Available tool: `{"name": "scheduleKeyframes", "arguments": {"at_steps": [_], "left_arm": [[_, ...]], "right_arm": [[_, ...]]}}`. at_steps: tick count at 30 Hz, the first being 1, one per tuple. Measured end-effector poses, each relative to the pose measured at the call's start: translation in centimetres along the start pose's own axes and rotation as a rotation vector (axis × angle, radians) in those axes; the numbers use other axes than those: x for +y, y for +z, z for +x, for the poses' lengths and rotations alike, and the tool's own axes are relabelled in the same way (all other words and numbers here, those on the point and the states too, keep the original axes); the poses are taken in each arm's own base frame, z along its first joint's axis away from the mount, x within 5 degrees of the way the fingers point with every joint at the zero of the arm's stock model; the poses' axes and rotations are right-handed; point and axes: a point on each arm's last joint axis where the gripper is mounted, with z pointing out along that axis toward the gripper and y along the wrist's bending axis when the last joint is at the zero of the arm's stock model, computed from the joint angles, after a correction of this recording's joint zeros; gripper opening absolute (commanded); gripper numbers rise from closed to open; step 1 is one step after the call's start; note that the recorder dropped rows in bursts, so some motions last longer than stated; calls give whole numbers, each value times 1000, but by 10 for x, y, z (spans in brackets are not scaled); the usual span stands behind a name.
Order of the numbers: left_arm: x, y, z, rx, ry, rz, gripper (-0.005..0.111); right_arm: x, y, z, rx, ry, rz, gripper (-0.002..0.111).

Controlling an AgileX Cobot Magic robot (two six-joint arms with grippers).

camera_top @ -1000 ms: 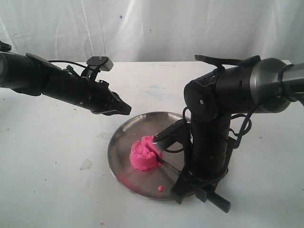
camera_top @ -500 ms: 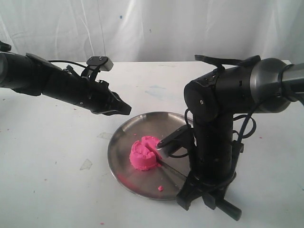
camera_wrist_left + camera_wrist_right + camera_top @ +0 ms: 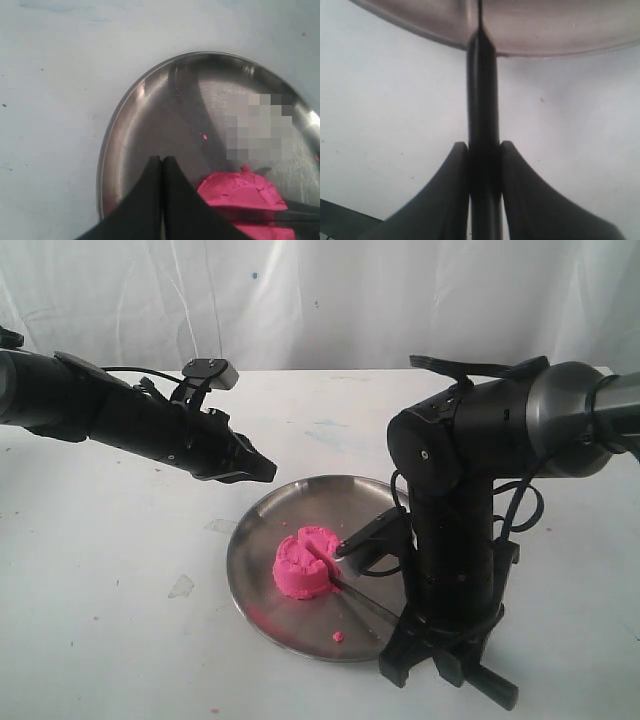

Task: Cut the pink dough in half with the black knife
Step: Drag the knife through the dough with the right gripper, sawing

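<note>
The pink dough sits on the steel plate with a groove across its top. The black knife runs from that groove out over the plate's near right rim. My right gripper is shut on its handle, low beside the plate. In the right wrist view the knife handle stands between the fingers of the right gripper, and the blade's start crosses the plate. My left gripper hovers shut above the plate's far left rim. The left wrist view shows the left gripper, the dough and the plate.
Tiny pink crumbs lie on the plate's near side. A white table carries everything, and a white curtain hangs behind. The bulky right arm stands over the plate's right side.
My right gripper has slid down and to the right toward the table's front, drawing the knife back out of the dough. The left arm has stayed still.
</note>
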Motion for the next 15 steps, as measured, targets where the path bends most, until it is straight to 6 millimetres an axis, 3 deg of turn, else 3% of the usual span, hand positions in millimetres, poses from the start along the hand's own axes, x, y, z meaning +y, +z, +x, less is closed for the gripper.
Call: {"name": "scheduleKeyframes", "arguments": {"at_steps": [15], "left_arm": [[0,0,0,0,0,0,0]], "right_arm": [[-2,-1,-12,-128,-4,19,0]]}}
